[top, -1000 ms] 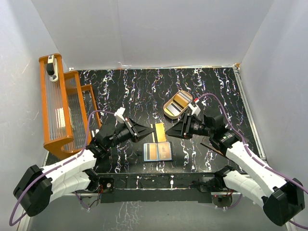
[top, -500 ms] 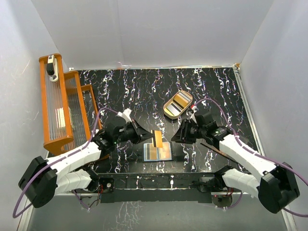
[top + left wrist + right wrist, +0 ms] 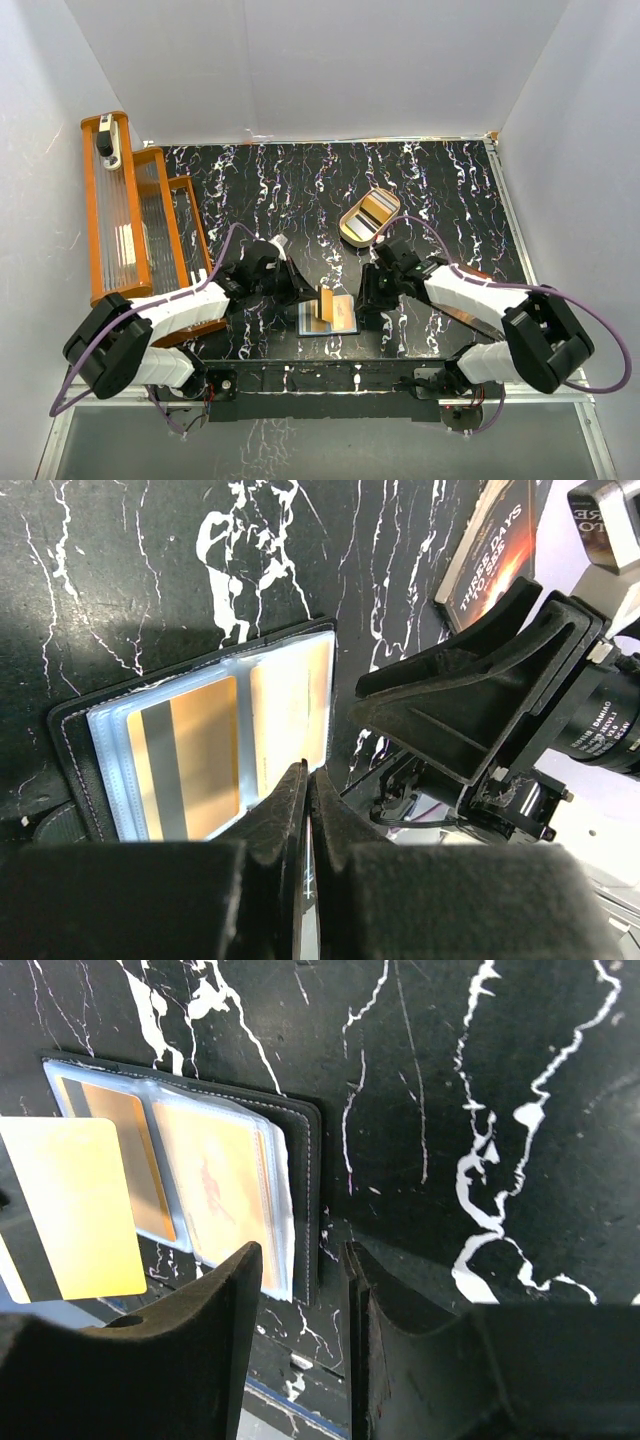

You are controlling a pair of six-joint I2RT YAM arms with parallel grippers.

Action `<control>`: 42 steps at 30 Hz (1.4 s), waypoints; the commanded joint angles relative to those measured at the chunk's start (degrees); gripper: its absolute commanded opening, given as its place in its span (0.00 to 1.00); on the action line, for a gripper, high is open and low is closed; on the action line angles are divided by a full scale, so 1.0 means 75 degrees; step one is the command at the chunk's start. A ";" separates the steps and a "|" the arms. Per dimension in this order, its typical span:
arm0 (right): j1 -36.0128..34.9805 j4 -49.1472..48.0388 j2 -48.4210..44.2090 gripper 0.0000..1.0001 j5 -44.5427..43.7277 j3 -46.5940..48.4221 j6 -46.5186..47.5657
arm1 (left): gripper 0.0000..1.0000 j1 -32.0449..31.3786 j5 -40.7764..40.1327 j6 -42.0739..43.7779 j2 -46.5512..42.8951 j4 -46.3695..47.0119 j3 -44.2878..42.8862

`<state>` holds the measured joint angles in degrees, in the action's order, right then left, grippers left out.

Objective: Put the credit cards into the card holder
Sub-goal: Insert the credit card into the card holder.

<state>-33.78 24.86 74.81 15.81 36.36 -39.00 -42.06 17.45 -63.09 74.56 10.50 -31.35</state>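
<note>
the left hand was shut tight on a gold-orange plastic card, a thin rectangle with a dark stripe, gripped by its edge and standing upright just above the open card holder. in the left wrist view the two fingers were pressed together with only a pale sliver of the card's edge showing between them.

the small black folding card holder lay flat and open on the black white-veined table, near the front edge between the two arms. its clear plastic sleeves already held gold-toned cards – one showing a dark stripe.

the right hand hung low at the holder's right side. in its own wrist view the right hand had its jaws set moderately apart with nothing between them, over the holder's dark stitched edge; whether a finger touched the holder could not be told. the held card showed at the left of that view, overlapping the holder's left sleeve.

farther back on the table sat a tan oval tray with more flat cards inside – well apart from the holder. an orange slatted rack stood along the left wall. a dark flat sheet with pale lettering lay beyond the right hand.
</note>
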 commanded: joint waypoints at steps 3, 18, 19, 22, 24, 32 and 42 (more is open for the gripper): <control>-0.0427 -0.0532 0.0529 0.35 -0.0628 0.0600 0.0188 | 0.00 0.0022 0.0259 0.0222 0.0196 0.0064 0.0016; -0.0825 -0.0515 0.0955 0.23 -0.1309 0.0420 0.0178 | 0.00 0.0020 0.0114 0.0252 0.0204 -0.0447 -0.0011; -0.0828 -0.0514 0.0922 0.22 -0.1320 0.0390 0.0166 | 0.00 0.0019 0.0149 0.0223 0.0228 -0.0404 0.0012; -0.0860 -0.0521 0.0839 0.21 -0.1357 0.0334 0.0118 | 0.00 0.0020 0.0231 0.0104 0.0287 -0.0240 0.0093; -0.0892 -0.0532 0.0803 0.21 -0.1368 0.0296 0.0073 | 0.00 0.0019 0.0250 0.0033 0.0301 -0.0103 0.0173; -0.1005 -0.0630 0.0778 0.19 -0.1372 0.0106 -0.0042 | 0.00 0.0023 0.0204 -0.0113 0.0276 -0.0132 0.0263; -0.1129 -0.0535 0.0655 0.16 -0.1522 0.0033 -0.0144 | 0.00 0.0022 -0.0127 -0.0364 -0.0164 -0.0518 0.0415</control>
<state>-41.65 20.62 80.38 6.13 37.76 -39.59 -42.06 17.63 -64.99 76.49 9.15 -28.67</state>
